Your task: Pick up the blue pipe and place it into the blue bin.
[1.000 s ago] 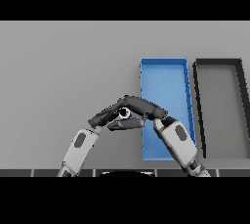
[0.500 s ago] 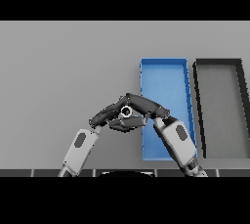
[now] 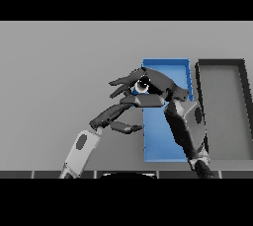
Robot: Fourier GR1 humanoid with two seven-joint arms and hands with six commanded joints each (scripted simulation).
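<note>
Fingers of my right robot hand (image 3: 148, 83) are curled around a small pale ring-like end, which I take to be the blue pipe (image 3: 142, 86), though its colour does not read clearly from the head view. That hand sits at the left wall of the blue bin (image 3: 165, 64), over the bin's upper left corner, with its fingertips reaching out past the wall over the grey surface (image 3: 59, 72). The right forearm runs down across the bin's right half toward the lower edge and hides much of the bin's floor.

My left robot hand (image 3: 121, 114) lies just left of the blue bin, below the right hand, fingers stretched out fairly straight and pointing toward the bin's left wall, thumb hanging under them. It holds nothing. Its longest fingers reach up to the right hand's lower finger or thumb in this view; I cannot tell whether they touch.

Right of the blue bin, just beside it, stands a dark grey bin (image 3: 221, 64) of similar shape.
</note>
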